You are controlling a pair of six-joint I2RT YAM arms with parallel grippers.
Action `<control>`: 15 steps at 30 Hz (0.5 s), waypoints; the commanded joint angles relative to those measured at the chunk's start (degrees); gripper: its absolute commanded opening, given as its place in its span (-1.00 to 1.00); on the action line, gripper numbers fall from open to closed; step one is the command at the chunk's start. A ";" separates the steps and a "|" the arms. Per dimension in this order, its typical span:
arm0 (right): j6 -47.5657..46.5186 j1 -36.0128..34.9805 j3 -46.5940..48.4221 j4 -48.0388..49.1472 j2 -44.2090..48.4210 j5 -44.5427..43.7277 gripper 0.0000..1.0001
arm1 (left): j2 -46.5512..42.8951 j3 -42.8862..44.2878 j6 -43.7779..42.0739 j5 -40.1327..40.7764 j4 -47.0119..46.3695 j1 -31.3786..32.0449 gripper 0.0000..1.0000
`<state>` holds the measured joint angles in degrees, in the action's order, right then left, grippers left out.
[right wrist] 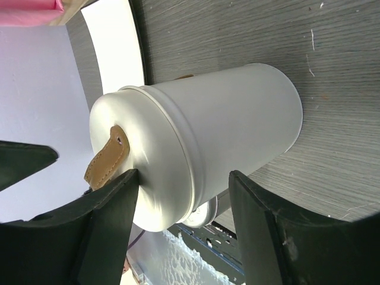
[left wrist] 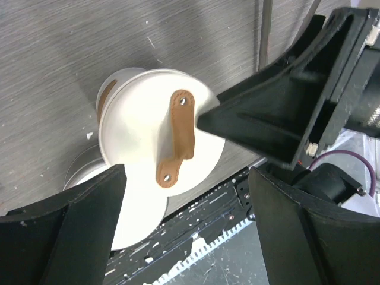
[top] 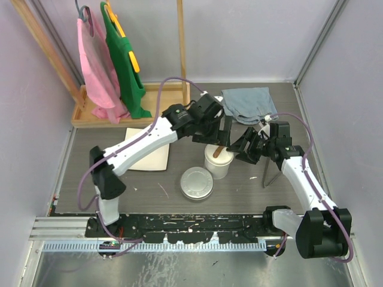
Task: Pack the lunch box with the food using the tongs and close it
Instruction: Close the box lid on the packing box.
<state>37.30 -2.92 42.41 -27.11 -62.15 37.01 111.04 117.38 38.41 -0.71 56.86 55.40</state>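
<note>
We see the tall white round tub [top: 219, 166] standing upright in the middle of the grey table, with its white round lid [left wrist: 130, 130] sitting on top. The left gripper [left wrist: 187, 196] hangs right above the lid with its fingers wide apart and nothing in them. The lid's brown strap handle [left wrist: 177, 136] lies below the gap, its long way running across the line between the fingers. The right gripper [right wrist: 184, 178] comes in from the tub's right side with one finger over the lid and the other beside the tub's wall. We cannot tell if it squeezes. The flat round steel tin [top: 197, 182] sits lidded just beside the tub, toward the bases (no food shows anywhere). The long thin grey tongs [top: 265, 176] lie by the right arm.
</note>
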 commanded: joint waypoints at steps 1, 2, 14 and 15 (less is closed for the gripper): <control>-1.53 -0.07 0.82 0.46 -0.75 -0.11 0.34 | -11.23 -9.42 1.91 2.19 -10.10 -1.95 0.73; -1.65 -0.07 0.97 0.34 -0.80 -0.03 0.34 | -13.47 -12.44 3.21 4.22 -11.80 -2.76 0.73; -2.05 -0.09 2.46 0.65 -1.77 1.47 0.34 | -17.25 -35.69 12.98 -10.64 -31.33 -10.59 0.63; -2.12 -0.07 2.57 0.59 -1.73 1.48 0.34 | -17.12 -36.68 14.08 -11.99 -33.59 -10.90 0.62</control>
<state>36.75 -2.87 42.94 -26.96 -63.46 38.33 92.86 82.70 48.21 -4.82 34.96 44.58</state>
